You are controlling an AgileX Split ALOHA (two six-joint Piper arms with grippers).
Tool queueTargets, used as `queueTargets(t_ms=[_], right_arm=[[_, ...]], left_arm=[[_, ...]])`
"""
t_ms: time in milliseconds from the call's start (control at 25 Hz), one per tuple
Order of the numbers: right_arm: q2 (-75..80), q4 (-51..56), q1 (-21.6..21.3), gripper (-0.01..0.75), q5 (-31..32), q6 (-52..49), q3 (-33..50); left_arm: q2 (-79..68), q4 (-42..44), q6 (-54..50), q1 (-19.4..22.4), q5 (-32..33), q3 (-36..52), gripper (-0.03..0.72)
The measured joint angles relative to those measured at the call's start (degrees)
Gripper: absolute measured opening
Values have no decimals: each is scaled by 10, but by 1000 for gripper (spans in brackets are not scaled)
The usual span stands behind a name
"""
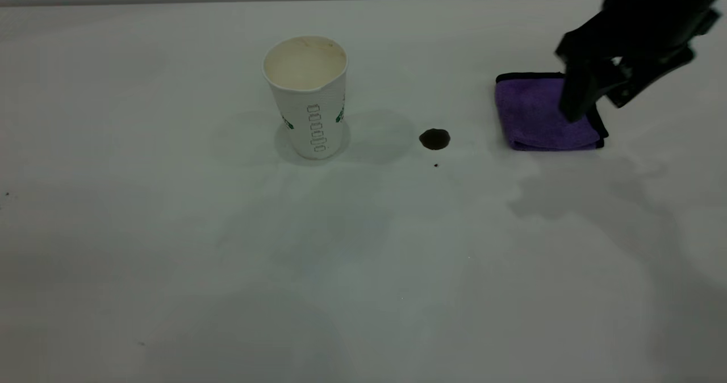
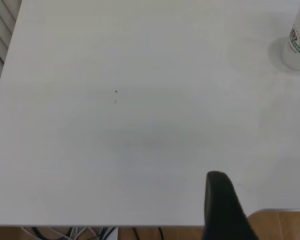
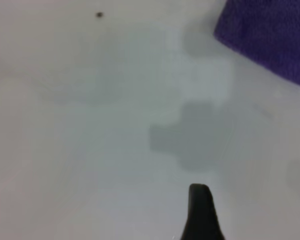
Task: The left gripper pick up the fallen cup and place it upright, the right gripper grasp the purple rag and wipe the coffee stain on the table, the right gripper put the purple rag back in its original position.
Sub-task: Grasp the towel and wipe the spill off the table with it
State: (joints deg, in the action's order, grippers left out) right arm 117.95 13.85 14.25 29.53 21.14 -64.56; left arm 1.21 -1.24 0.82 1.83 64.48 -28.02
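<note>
We see the table [image 1: 170,258] with the cup [image 1: 306,96] already upright. The purple rag [image 1: 537,116] sits right of the coffee stain [image 1: 434,138]. The right gripper [image 1: 596,96] hovers over the rag's right half, fingers parted, empty. Next move, we reckon: straight down.

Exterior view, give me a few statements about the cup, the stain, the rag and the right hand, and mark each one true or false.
1. The cup stands upright. True.
2. The stain lies between the cup and the rag. True.
3. The rag covers the stain. False: bare table shows between them, and the stain is unwiped.
4. The right hand is at the rag. True: it hangs over the rag's right part.
5. The rag is spread out flat in one layer. False: it is folded.
6. The cup touches the stain. False: they are apart.
</note>
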Motion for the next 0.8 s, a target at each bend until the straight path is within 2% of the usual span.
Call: queueTargets(t_ms=[280,520,800], right_arm=[[118,-40,0,588,12,-10,-160],[203,-113,-1,588,38,-41,-263],[272,-119,-16,588,73,-55,-320]], left_arm=[[0,0,0,0,0,0,438],[0,0,0,0,0,0,438],[0,0,0,0,0,0,438]])
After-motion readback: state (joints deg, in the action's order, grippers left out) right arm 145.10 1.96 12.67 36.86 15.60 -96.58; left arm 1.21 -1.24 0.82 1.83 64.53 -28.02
